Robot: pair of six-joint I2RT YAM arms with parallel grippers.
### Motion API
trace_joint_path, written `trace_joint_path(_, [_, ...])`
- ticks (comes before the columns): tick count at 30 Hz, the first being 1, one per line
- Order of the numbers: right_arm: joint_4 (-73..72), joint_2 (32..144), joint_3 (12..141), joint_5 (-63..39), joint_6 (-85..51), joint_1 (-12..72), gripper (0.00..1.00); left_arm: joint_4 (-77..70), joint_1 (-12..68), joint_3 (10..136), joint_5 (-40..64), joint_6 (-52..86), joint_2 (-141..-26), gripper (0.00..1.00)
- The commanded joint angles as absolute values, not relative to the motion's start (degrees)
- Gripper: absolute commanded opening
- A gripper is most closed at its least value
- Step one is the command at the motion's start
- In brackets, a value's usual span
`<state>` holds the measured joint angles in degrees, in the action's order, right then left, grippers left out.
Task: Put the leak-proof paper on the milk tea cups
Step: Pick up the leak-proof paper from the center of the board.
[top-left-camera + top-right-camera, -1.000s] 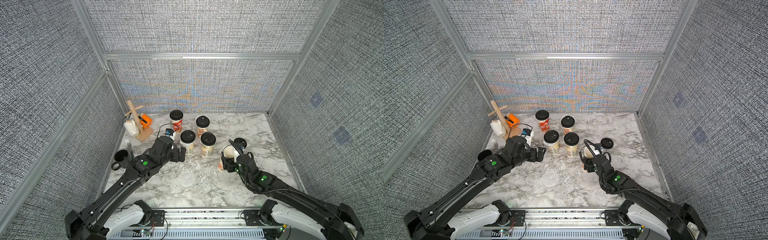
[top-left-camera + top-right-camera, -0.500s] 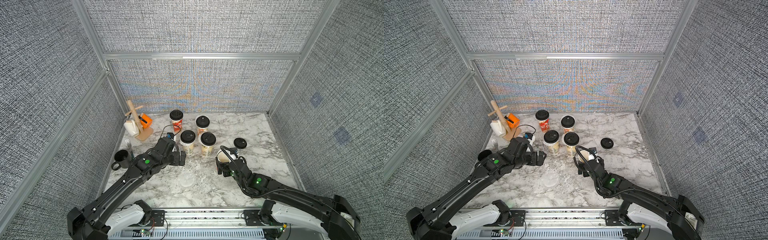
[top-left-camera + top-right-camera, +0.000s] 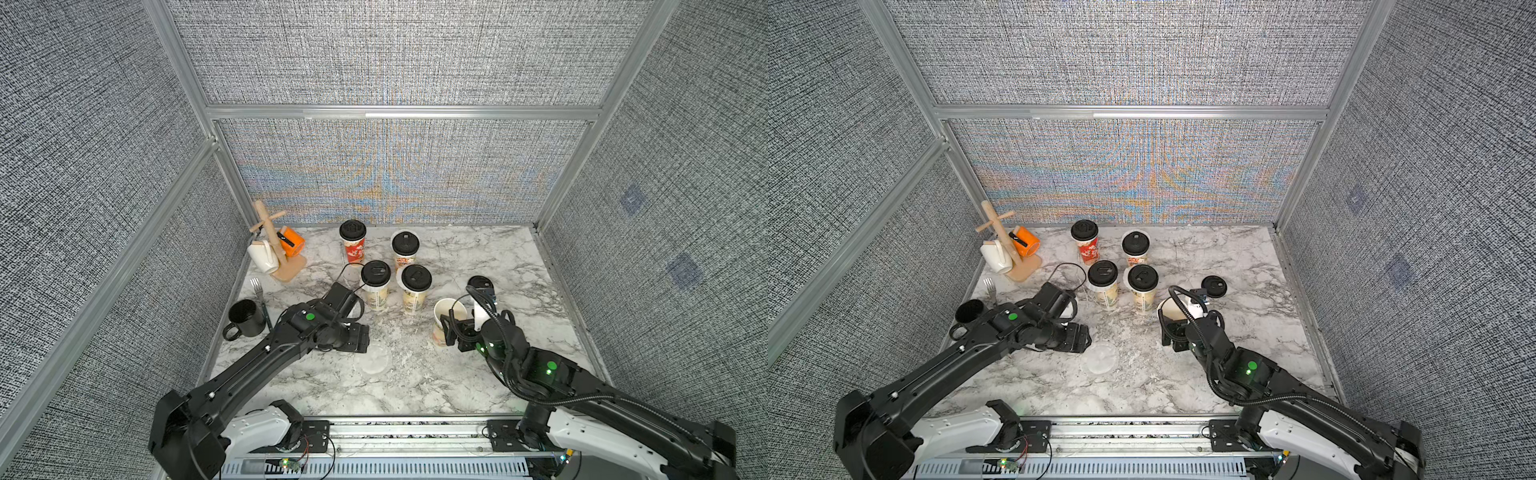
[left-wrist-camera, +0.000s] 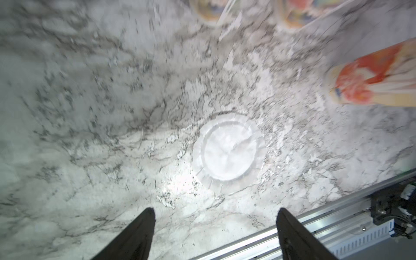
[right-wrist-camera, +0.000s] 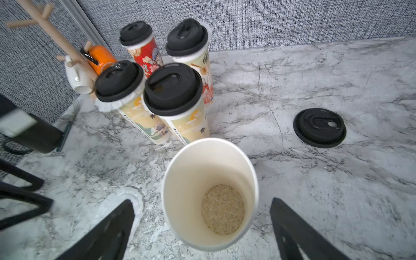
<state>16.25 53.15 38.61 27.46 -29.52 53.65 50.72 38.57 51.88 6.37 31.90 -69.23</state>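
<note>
Near front: left end effector [image 4: 216,211] spread wide, empty, over the desk [image 3: 415,386] just at 11 o'clock of one leak-proof paper disc [image 3: 375,358] lying flat. At the disc's 2 o'clock the right end effector [image 5: 201,202] straddles the open milk tea cup [image 5: 209,171], jaws wide and seemingly clear of its walls. Farther back, four lidded cups [image 3: 376,297] cluster at the disc's 12 o'clock; loose black lid [image 5: 319,127] at the open cup's 2 o'clock.

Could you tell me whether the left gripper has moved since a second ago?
Yes. In a top view the left gripper has come nearer the film disc, away from the lidded cups.
</note>
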Motion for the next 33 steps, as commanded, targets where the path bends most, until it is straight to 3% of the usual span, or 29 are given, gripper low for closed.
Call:
trace_joint_path(1, [22.1, 53.1, 43.5, 25.0, -28.6, 53.8, 0.90, 47.8, 38.6, 49.8, 10.9, 36.1, -74.7, 0.73])
trace_joint_path(5, [26.4, 53.9, 50.0, 23.9, -28.7, 53.8, 0.83, 39.1, 38.9, 44.4, 16.6, 44.0, -79.5, 0.53])
trace_joint_path(20, [20.4, 51.7, 46.9, 21.8, -24.1, 53.9, 0.74, 38.2, 45.4, 34.9, 5.5, 67.8, -68.8, 0.47])
trace_joint_path(33, [17.5, 51.0, 44.0, 19.1, -21.1, 53.8, 0.72, 35.5, 50.1, 35.0, -1.5, 78.7, -71.8, 0.46])
